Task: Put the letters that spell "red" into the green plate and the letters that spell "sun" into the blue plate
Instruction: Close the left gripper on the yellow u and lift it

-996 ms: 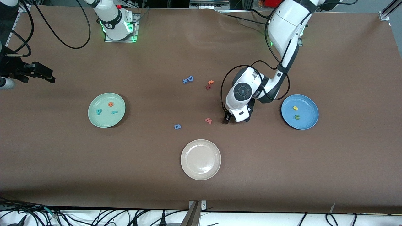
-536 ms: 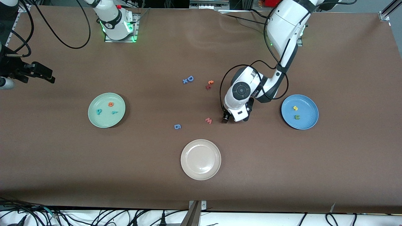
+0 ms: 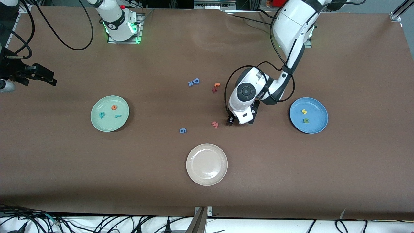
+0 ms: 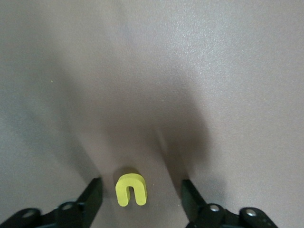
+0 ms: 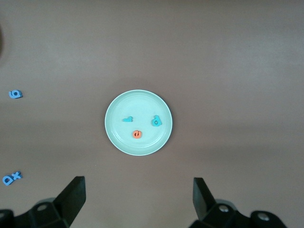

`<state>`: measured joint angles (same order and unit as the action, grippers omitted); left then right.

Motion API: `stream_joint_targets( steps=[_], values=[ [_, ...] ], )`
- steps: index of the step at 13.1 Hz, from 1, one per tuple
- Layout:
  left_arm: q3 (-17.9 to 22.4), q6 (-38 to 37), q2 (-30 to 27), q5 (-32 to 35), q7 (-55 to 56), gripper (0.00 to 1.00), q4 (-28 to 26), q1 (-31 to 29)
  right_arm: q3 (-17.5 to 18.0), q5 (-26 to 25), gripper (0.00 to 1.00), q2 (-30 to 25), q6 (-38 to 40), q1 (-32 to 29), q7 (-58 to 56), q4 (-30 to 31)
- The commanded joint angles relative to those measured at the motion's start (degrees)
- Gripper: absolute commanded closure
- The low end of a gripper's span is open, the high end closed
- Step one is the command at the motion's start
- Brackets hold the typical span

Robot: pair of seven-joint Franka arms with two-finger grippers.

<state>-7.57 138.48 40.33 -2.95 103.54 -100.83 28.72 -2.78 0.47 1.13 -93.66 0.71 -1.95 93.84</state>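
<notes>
in the front view the left gripper (image 3: 231, 122) sat low at the table beside the red-pink w (image 3: 214, 124); the green plate (image 3: 109, 126) held e, d and r, the blue plate (image 3: 318, 127) s and n. the left wrist view showed the yellow u (image 4: 131, 190) lying between parted fingers, ungripped; pinching it came next. the right wrist view showed the waiting right gripper (image 5: 137, 202) wide open, empty.

in the front view the left arm's wrist is hiding the left tool (image 3: 231, 121) and the yellow u (image 4: 131, 189). both wrist views are cutting off their tools' fingers (image 4: 90, 199) at the picture's edge. the right tool (image 5: 137, 199) is showing both in the front view and in its own wrist view. the red and orange pair (image 3: 215, 87) is too small to read.
</notes>
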Motion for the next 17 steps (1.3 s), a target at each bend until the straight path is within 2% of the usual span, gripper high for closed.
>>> stream_joint_targets(
  steps=[1,4,5,7,9,12,13,17],
  values=[
    [0.37,-0.32,1.24,2.50,1.14,0.38,0.63,0.63,0.50,-0.83,0.00,-0.17,1.02,-0.62,0.46,-0.67],
    [0.37,-0.32,1.33,3.91,1.14,0.48,0.54,0.54,0.50,-0.83,0.00,-0.17,1.02,-0.62,0.46,-0.76],
    [0.37,-0.32,1.33,3.91,1.14,0.54,0.54,0.54,0.50,-0.83,0.00,-0.17,1.02,-0.62,0.37,-0.67],
    [0.37,-0.32,1.33,3.91,1.14,0.72,0.54,0.63,0.14,-0.83,0.00,-0.17,1.02,-0.62,0.37,-0.67],
    [0.37,-0.32,1.33,4.00,1.14,0.78,0.54,0.63,0.14,-0.83,0.00,-0.17,1.02,-0.62,0.37,-0.76],
    [0.37,-0.41,1.33,4.00,1.14,0.96,0.54,0.63,0.14,-0.83,0.00,-0.17,1.02,-0.62,0.37,-0.67],
    [0.45,-0.49,1.24,4.09,0.88,0.99,0.54,0.54,0.06,-0.83,0.00,-0.17,1.02,-0.62,0.37,-0.67],
    [0.63,-2.85,-1.92,3.91,-12.37,1.00,-0.95,-1.38,0.06,-0.83,0.00,-0.17,1.02,-0.80,0.37,-0.67]
  ],
)
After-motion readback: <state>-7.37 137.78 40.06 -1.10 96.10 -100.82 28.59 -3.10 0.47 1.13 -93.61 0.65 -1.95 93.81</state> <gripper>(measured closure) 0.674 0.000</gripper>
